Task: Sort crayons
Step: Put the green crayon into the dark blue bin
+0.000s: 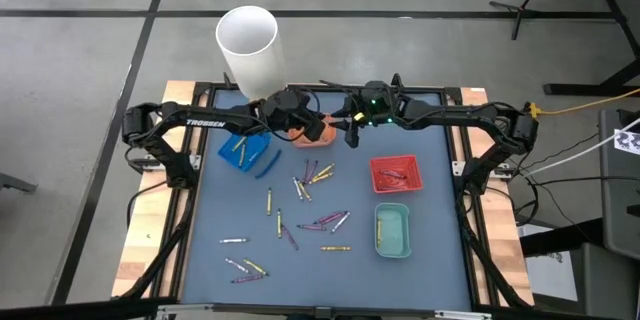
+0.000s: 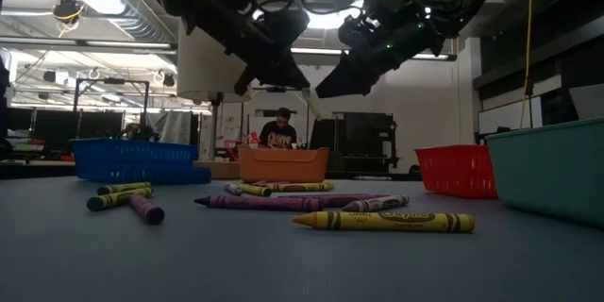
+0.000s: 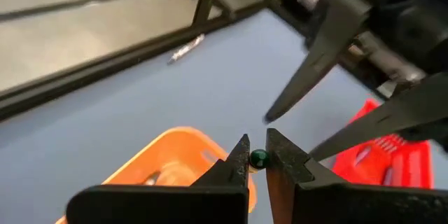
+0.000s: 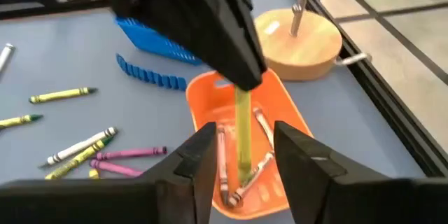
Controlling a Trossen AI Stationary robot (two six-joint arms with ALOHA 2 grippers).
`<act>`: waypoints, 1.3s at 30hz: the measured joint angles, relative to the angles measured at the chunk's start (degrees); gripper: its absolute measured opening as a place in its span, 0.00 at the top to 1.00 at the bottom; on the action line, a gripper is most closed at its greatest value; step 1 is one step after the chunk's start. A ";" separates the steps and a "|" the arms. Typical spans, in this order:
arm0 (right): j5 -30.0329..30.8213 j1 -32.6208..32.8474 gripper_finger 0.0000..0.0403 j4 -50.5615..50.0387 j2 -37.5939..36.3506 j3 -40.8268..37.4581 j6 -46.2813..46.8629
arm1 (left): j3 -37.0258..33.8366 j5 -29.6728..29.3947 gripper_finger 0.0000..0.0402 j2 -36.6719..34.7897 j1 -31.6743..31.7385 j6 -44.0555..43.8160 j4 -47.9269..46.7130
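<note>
A yellow-green crayon [image 4: 243, 129] hangs in the air over the orange tray [image 1: 312, 136], with my left gripper [image 3: 257, 155] shut on it. My right gripper [image 4: 245, 131] faces it from the table's right. Its open fingers stand on either side of the crayon's free length without touching it. The orange tray [image 4: 280, 112] has several crayons lying in it. Many more crayons [image 1: 305, 210] lie loose on the mat [image 1: 430, 280] in the middle of the table. My left gripper pinches one end of the crayon [image 3: 258, 158] between its two fingertips. The fingers slant down from the table's left. The crayon sticks out past the fingertips [image 4: 241, 77], roughly in line with them, toward my right gripper. It is lifted clear above the orange tray.
A blue tray [image 1: 243, 150] stands at the left, and a red tray [image 1: 396, 173] and a teal tray [image 1: 392, 230] at the right. A tall white tube [image 1: 248, 45] rises at the far edge. A round wooden base with a rod [image 4: 297, 38] stands behind the orange tray.
</note>
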 joint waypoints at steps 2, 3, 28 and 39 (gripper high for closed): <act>0.90 0.00 0.64 -1.40 0.00 -0.01 -0.01 | -0.02 2.23 0.98 -0.63 1.14 0.74 -2.89; 1.44 -0.02 0.64 -2.06 0.00 -0.02 -0.09 | -0.02 3.15 0.98 -1.04 1.58 1.26 -3.91; 7.68 0.00 0.64 -6.94 0.00 0.00 -3.47 | 0.04 -6.39 0.97 -27.09 -1.21 -2.63 -59.54; 7.69 -0.15 0.64 -6.89 0.00 0.00 -3.88 | 0.04 -7.16 0.95 -26.87 -1.61 -2.61 -68.41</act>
